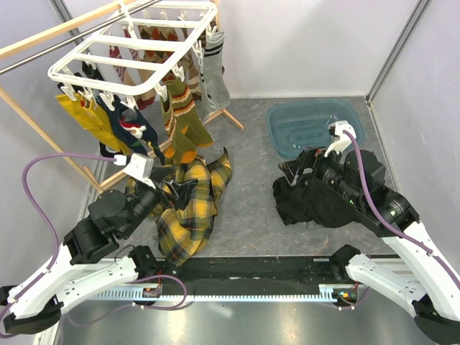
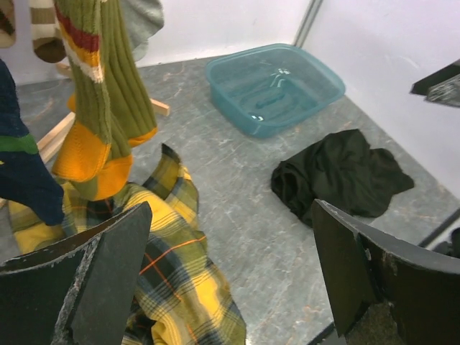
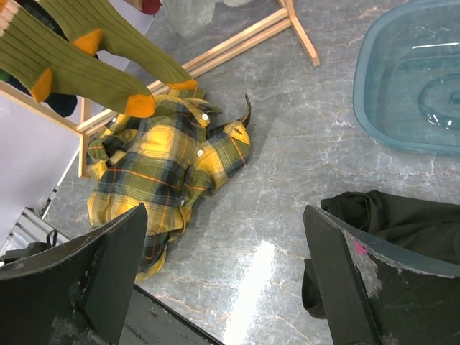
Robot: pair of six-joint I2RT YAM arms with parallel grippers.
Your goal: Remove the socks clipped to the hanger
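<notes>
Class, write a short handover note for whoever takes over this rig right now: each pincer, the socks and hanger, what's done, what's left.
Left pincer: open, holding nothing, high over the plaid cloth.
Right pincer: open, holding nothing, above the black garment.
Socks: hang clipped to the hanger at far left, just beyond the left pincer.
Done: nothing visible; no sock is seen off the hanger.
Left: unclip every sock.
</notes>
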